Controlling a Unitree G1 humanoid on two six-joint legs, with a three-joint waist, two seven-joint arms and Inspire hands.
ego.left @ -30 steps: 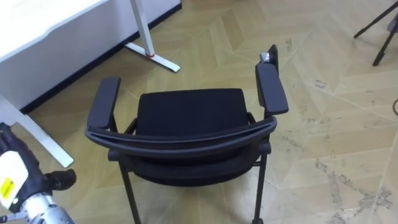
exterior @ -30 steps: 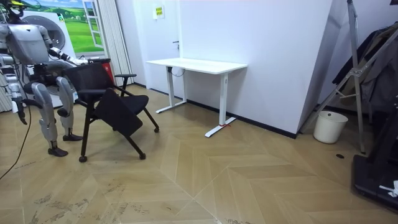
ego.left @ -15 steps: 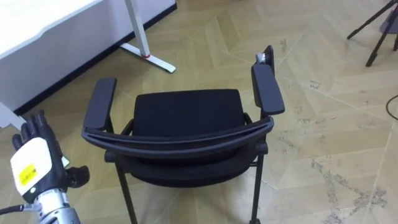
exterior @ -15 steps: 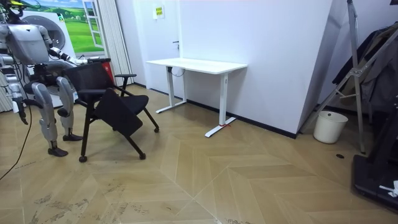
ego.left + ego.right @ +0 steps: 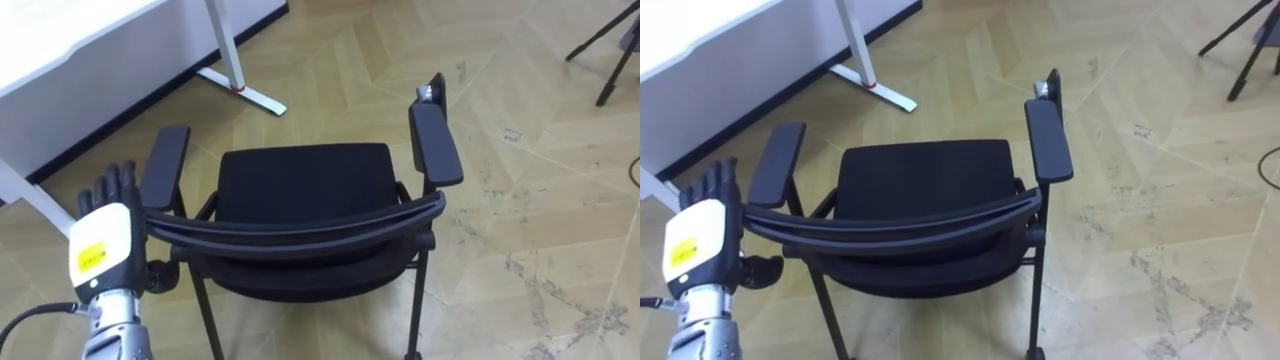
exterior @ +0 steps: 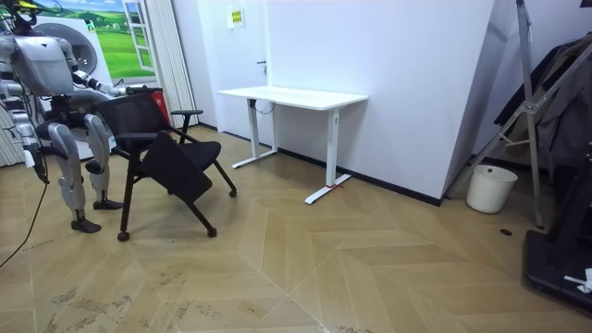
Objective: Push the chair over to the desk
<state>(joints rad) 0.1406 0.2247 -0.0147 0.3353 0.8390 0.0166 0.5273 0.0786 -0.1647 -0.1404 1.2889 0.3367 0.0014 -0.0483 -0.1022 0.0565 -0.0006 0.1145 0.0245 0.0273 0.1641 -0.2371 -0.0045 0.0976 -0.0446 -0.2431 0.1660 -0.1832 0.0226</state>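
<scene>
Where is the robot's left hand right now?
Lower left of the eye views: the left hand, fingers straight, is raised beside the left armrest of the black padded chair.

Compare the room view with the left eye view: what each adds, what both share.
Room view adds the robot standing behind the chair, a white wall and a bucket. Left eye view adds the left robot hand close up, fingers straight, beside the chair's left armrest. Both share the chair, the white desk and the wood floor.
</scene>
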